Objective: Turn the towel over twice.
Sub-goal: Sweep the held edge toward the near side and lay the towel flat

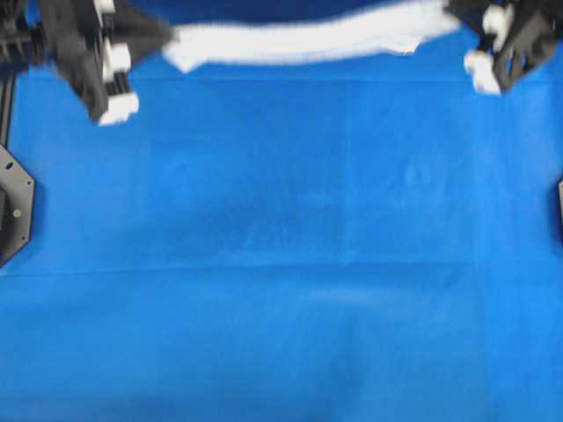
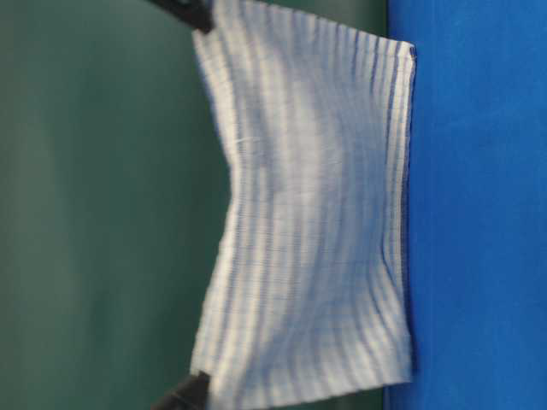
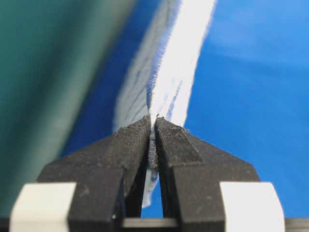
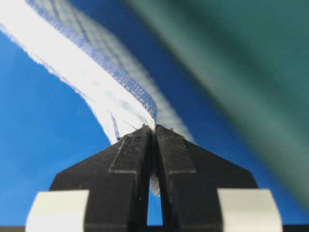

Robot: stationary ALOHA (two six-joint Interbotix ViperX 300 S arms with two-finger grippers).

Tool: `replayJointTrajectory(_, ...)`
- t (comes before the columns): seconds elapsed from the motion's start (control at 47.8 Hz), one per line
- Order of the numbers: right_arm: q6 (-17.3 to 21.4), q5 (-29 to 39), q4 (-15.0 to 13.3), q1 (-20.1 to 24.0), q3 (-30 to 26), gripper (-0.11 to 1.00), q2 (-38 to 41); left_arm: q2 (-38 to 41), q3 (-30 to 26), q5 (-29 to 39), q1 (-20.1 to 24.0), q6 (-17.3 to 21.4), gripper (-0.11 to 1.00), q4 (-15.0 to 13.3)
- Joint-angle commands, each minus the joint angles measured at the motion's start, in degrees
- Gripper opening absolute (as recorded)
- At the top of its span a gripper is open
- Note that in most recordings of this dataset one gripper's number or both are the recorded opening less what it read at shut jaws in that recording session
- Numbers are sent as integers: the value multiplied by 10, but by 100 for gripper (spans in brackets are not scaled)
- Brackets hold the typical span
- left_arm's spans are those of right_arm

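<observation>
The towel (image 1: 299,40), white with thin blue stripes, hangs stretched between my two grippers over the far edge of the table. In the table-level view the towel (image 2: 308,222) hangs as a flat sheet with its lower hem touching the blue surface. My left gripper (image 1: 167,40) is shut on the towel's left upper corner. In the left wrist view the left gripper (image 3: 154,118) pinches the hem between its black fingers. My right gripper (image 1: 457,18) is shut on the right upper corner. In the right wrist view the right gripper (image 4: 154,126) also has cloth between its tips.
A plain blue cloth (image 1: 281,264) covers the whole table. Black arm mounts sit at the left edge (image 1: 13,211) and the right edge (image 1: 559,207). A green wall (image 2: 85,213) stands behind the hanging towel.
</observation>
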Motion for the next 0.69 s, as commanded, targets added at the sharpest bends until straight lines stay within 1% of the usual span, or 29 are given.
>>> replayJointTrajectory(0.0,12,12,7,33,11,4,-11,-2,21,-18,-29,-1,4,-3)
replayJointTrajectory(0.021,19,17,9,47,18,4,-11,-1,28,-22,-35,-2,4,-3)
replayJointTrajectory(0.125,47,18,11,89,45,4,-8,12,68,-43,-66,-2,4,-9)
replayJointTrajectory(0.272,97,12,11,146,80,4,9,45,103,-65,-108,-2,4,-9)
replayJointTrajectory(0.376,132,-11,11,179,102,4,30,82,104,-69,-145,-2,4,-9)
replayJointTrajectory(0.46,159,-46,11,204,120,4,53,110,98,-69,-167,-2,4,-9)
replayJointTrajectory(0.523,171,-69,11,218,127,4,69,134,91,-69,-182,-4,4,-10)
replayJointTrajectory(0.606,188,-93,11,238,132,4,91,159,85,-68,-200,-15,4,-12)
replayJointTrajectory(0.669,204,-105,11,257,131,4,109,172,83,-64,-214,-34,4,-12)
